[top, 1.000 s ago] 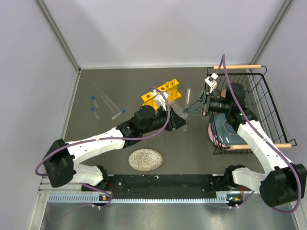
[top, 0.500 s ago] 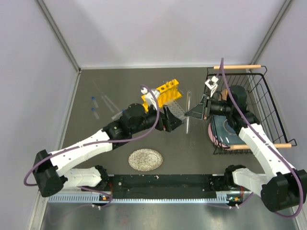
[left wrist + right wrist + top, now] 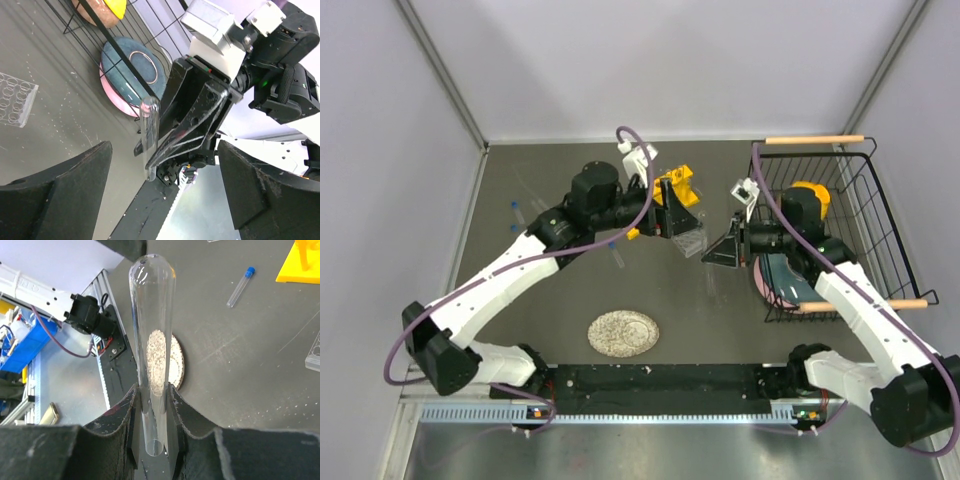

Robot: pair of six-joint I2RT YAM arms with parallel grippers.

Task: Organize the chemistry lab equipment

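The left arm has just risen higher and swung back, so its fingers [image 3: 674, 212] now hang in the air right against the near-right corner of the yellow test-tube rack [image 3: 676, 184], where a second ago they were lower down in front of it. They are spread wide with the right hand's glass tube between them, and they face the other arm. The right fingers [image 3: 152, 393] have drifted a little further from the rack, to its right, and stay clenched on the lower end of a clear glass tube [image 3: 151, 330], which stands straight out of the grip, off the tabletop. The small clear gridded rack [image 3: 692, 241] lies just in front of the yellow rack, between the two arms. A blue-capped vial [image 3: 240, 287] and more vials lie well to the left of the rack, not yet gathered. To me this looks like the left arm clearing the way, or offering itself for a handover. Either way the tube has yet to reach a hole.
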